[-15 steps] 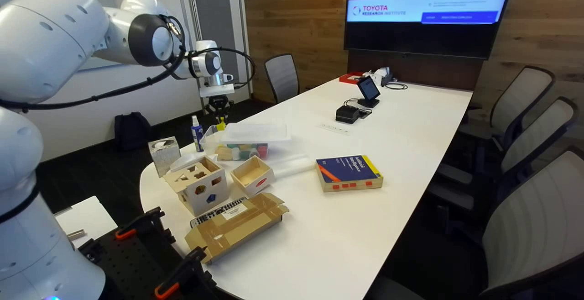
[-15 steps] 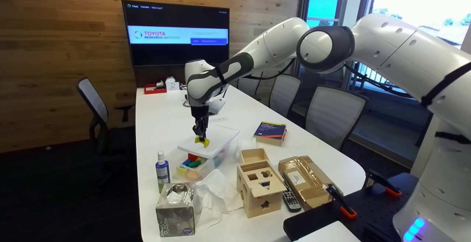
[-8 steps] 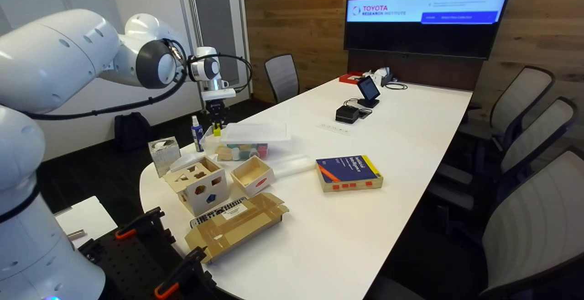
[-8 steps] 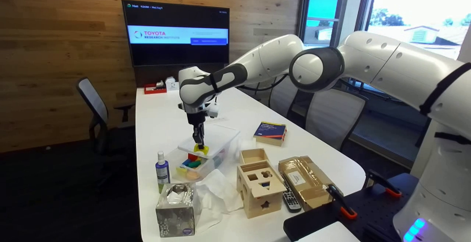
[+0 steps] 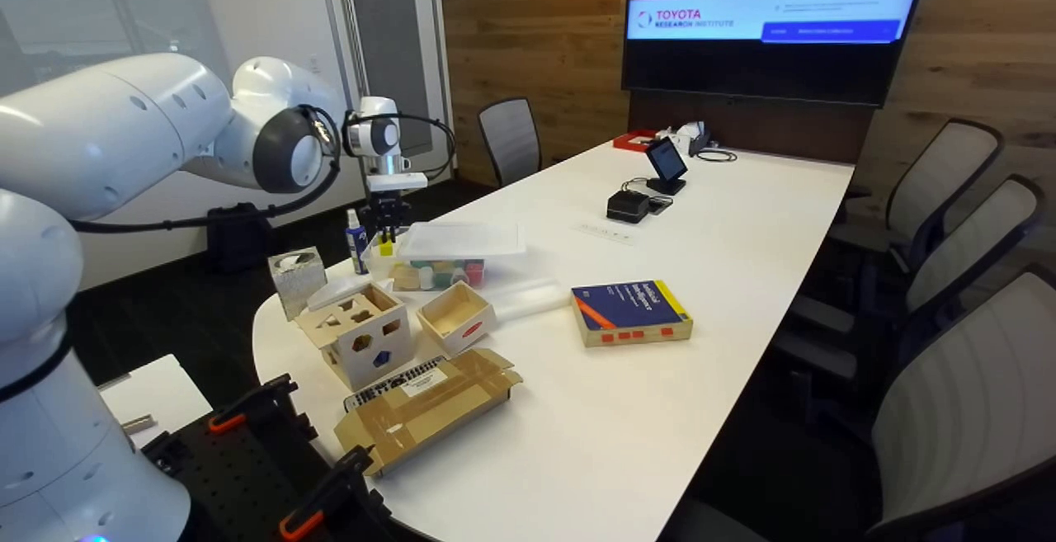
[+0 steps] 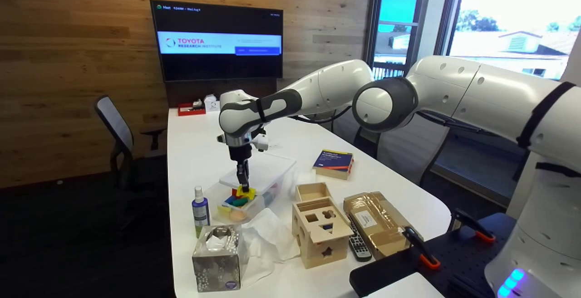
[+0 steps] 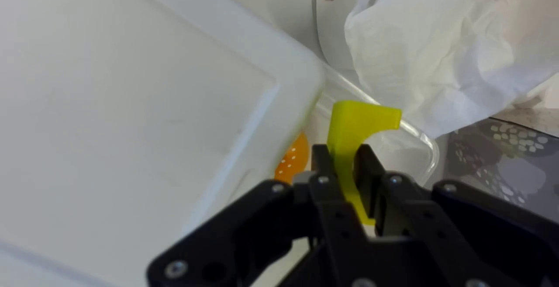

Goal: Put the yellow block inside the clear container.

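Observation:
The yellow block [image 7: 353, 123] is a small arch-shaped piece with a curved cut-out. My gripper [image 7: 342, 153] is shut on it, one finger on each side. In both exterior views the gripper [image 5: 386, 227] [image 6: 243, 183] points down with the block [image 5: 386, 248] [image 6: 245, 193] at its tips. The clear container [image 6: 259, 206] is a low see-through box with coloured blocks inside; its rim also shows in the wrist view [image 7: 431, 147]. The block is over the container's uncovered end, beside the lid edge. How far it is below the rim I cannot tell.
A whitish lid [image 6: 265, 169] [image 7: 153, 103] lies over part of the container. A spray bottle [image 6: 200, 209], tissue box [image 6: 217, 261], crumpled white paper [image 6: 268, 234] and wooden box with holes [image 6: 324, 234] stand around it. A thick book [image 6: 333, 162] lies farther off.
The arm has come down with the yellow block still held. The block has moved from above the lid to the container's uncovered end, low over the coloured blocks.

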You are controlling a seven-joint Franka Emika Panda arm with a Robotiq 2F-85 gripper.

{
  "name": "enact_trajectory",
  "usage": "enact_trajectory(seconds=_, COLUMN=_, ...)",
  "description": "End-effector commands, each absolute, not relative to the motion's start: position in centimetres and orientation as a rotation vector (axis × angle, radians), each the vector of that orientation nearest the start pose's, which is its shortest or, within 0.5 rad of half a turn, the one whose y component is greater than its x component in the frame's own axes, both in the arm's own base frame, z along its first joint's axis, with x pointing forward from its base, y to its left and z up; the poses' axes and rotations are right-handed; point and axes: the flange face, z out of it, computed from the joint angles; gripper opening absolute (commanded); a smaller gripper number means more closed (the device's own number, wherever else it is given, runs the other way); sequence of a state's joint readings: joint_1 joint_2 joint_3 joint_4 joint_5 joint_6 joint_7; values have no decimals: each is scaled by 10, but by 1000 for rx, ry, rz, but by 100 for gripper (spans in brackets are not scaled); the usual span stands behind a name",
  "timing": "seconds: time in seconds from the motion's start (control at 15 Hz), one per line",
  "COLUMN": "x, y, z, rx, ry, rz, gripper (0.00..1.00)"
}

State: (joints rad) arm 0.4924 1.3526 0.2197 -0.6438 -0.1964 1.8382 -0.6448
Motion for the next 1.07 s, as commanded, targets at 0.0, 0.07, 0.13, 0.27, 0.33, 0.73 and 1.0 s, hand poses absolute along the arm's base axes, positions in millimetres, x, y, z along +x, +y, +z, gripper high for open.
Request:
enact_trajectory(seconds=0.0, x=656, y=435, z=130, rx=-2438, ry=-1832, rz=196, gripper=5)
enact_trajectory(seconds=0.07, x=655, y=436, z=129, rx=-2427, ry=-1834, rz=197, gripper=5)
enact_trajectory(seconds=0.13, x=655, y=436, z=129, rx=-2417, ry=-1833, rz=197, gripper=44)
enact_trajectory(seconds=0.27, x=655, y=437, z=129, rx=-2407, ry=-1830, rz=194, gripper=50)
enact_trajectory(seconds=0.33, x=655, y=437, z=129, rx=-2389, ry=-1840, rz=185, gripper=58)
enact_trajectory(seconds=0.73, x=674, y=417, z=158, rx=-2493, ry=-1816, rz=156, gripper=100)
enact_trajectory(seconds=1.0, x=709, y=357, z=207, rx=-2769, ry=-1626, rz=176, gripper=100)
